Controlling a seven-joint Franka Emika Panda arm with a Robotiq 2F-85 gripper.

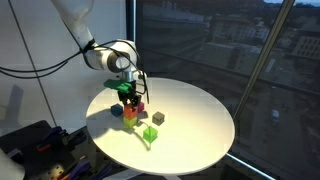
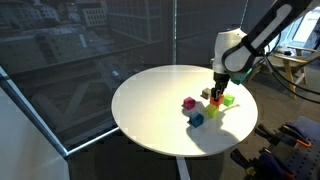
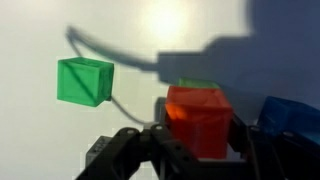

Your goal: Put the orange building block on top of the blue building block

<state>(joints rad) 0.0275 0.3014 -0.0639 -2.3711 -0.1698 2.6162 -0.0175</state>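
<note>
The orange building block [image 3: 198, 118] sits between my gripper's [image 3: 196, 150] two black fingers, which are closed on its sides. In both exterior views the gripper [image 1: 128, 96] [image 2: 217, 93] points down over the cluster of cubes, with the orange block [image 2: 215, 100] at its tips. The blue building block [image 3: 293, 118] shows at the right edge of the wrist view, close beside the orange one and apart from it. It also shows in both exterior views [image 1: 116, 111] [image 2: 196, 118]. The orange block does not touch the table.
A green cube [image 3: 84, 80] lies to the left in the wrist view, and another green edge [image 3: 196, 86] shows just behind the orange block. A magenta cube [image 2: 188, 103] and a yellow cube [image 2: 211, 111] lie nearby on the round white table [image 2: 150, 110].
</note>
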